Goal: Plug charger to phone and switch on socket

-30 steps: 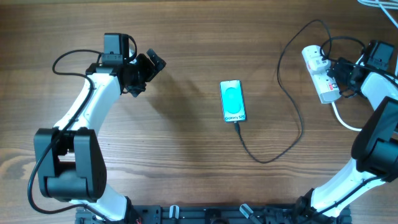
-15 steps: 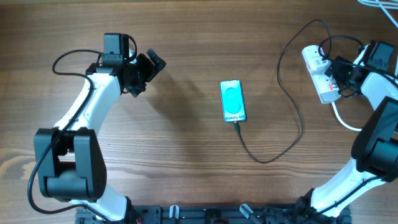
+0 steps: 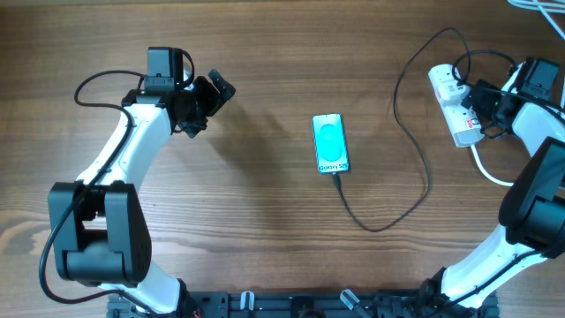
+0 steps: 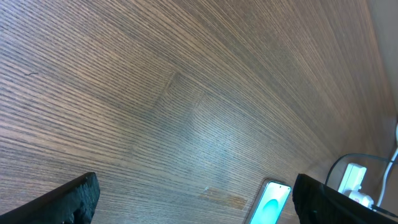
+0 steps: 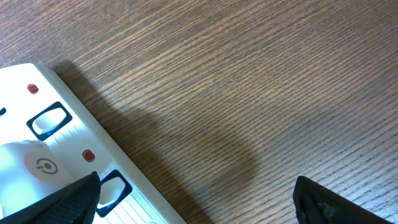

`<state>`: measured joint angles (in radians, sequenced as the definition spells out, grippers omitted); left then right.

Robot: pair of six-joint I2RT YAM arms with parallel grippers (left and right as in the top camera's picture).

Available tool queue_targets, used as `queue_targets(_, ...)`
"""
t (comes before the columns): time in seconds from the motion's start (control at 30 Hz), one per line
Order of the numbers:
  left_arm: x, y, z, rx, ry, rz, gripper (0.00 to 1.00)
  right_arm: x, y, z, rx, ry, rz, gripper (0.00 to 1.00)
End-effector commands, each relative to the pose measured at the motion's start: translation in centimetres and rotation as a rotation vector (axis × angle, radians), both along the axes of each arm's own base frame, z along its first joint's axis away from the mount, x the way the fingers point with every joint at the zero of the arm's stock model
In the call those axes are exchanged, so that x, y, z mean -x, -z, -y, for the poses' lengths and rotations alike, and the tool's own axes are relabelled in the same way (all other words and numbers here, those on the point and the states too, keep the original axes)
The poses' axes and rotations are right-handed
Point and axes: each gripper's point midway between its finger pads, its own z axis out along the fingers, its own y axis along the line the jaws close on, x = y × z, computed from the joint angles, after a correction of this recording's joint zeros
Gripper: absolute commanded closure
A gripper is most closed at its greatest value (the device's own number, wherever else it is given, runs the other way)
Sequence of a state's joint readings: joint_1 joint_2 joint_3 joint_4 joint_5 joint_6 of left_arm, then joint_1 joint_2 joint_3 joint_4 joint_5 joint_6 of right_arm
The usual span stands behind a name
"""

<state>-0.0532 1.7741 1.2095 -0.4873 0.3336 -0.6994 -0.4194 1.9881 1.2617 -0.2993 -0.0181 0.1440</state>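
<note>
Table: brown wood-grain laminate, matte, fine straight grain. The left arm, white shell with black joints, has not shifted over the last second; the left gripper hangs over bare wood well apart from everything, fingers spread wide, holding nothing. The right arm has crept a little toward the socket against a second ago and has sat unchanged for the last half second. The right gripper is also spread wide and empty, one finger over the socket's edge, the other over table. Reading: positioning for the switch looks settled and the press itself is not yet made. The socket is a white glossy plastic oblong at the far right of the table, with a white adapter seated on it. The charger, a thin limp black cable, loops from there down to the phone. The phone is a slim rectangle lying flat mid-table, glass lit teal. The plug meets its near edge and looks seated, though overhead is too coarse to confirm. Rocker switches are dark-framed and pale-faced, with small red marks beside them; their on/off position cannot be told.
</note>
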Motion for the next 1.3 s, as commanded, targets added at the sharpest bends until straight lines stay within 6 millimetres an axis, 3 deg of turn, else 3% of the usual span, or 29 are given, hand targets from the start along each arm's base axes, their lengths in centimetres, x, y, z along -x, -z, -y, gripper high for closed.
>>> queue_targets(0.0, -0.1, -0.7, -0.4, -0.020, 0.005, 0.025, 0.00, 0.4, 1.2, 0.0, 0.016, -0.005, -0.029, 0.00)
queue_targets(0.27, -0.1, -0.7, -0.4, -0.020, 0.005, 0.025, 0.00, -0.1, 0.6, 1.1, 0.049, 0.017, 0.002, 0.00)
queue_targets(0.67, -0.1, -0.7, -0.4, -0.020, 0.005, 0.025, 0.00, 0.8, 3.2, -0.6, -0.042, -0.018, -0.057, 0.00)
queue_targets(0.9, -0.1, -0.7, -0.4, -0.020, 0.005, 0.025, 0.00, 0.9, 3.5, -2.1, -0.117, -0.055, -0.057, 0.00)
queue_targets(1.27, -0.1, -0.7, -0.4, -0.020, 0.006, 0.025, 0.00, 1.8, 4.3, -2.5, -0.139, -0.053, -0.100, 0.00)
